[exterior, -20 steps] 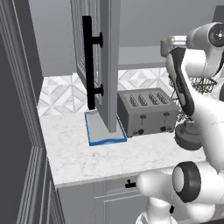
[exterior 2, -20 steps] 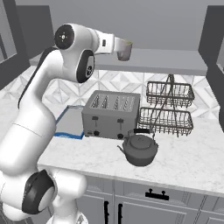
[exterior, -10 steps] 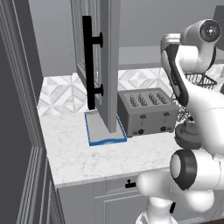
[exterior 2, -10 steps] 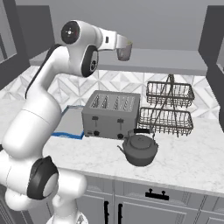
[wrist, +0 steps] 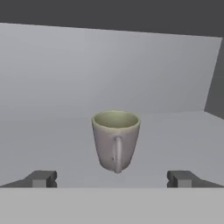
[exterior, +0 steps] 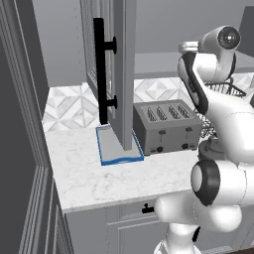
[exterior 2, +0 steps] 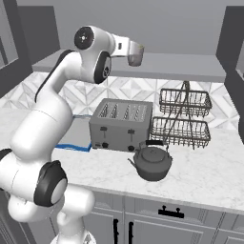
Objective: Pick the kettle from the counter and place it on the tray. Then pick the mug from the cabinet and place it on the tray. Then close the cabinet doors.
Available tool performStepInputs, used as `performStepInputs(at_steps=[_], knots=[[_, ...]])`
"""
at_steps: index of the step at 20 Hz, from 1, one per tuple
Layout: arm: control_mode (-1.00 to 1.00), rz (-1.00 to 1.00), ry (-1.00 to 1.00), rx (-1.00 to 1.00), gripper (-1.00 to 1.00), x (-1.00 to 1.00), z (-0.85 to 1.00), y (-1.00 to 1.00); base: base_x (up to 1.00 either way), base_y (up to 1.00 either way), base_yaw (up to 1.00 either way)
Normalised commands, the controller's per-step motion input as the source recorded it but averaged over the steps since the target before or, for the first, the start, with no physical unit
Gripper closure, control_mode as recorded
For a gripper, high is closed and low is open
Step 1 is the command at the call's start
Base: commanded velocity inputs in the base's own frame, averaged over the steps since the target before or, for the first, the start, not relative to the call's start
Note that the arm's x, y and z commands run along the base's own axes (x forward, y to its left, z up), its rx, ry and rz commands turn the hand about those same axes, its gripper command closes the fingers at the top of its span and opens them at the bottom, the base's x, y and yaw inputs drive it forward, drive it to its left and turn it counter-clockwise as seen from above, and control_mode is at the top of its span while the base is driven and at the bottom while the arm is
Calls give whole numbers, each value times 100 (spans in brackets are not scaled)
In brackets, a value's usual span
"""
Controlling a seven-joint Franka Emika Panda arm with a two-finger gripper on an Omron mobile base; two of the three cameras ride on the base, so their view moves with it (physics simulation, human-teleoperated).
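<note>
No writing is readable anywhere. One kettle (exterior 2: pixel 152 163) still stands on the counter (exterior 2: pixel 209 176) near its front edge, before one toaster (exterior 2: pixel 121 125); one tray (exterior: pixel 115 147) lies left of it. One mug (wrist: pixel 116 140) stands upright on the cabinet shelf (wrist: pixel 52 144), centred ahead of the wide-open, empty gripper (wrist: pixel 113 178).

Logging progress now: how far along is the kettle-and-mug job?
Nothing is finished. The kettle sits on the counter, not on the tray. The open gripper faces the mug in the cabinet. Both placements and closing the door remain.
</note>
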Motion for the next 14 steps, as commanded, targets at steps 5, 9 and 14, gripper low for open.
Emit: performStepInputs(at_steps=[5,9,14], knots=[[-100,8,2,0,-100,30,-12,-18,0,0,0],[-100,8,2,2,-100,23,-11,-27,0,0,0],[-100,4,4,0,-100,23,-10,-10,0,0,0]])
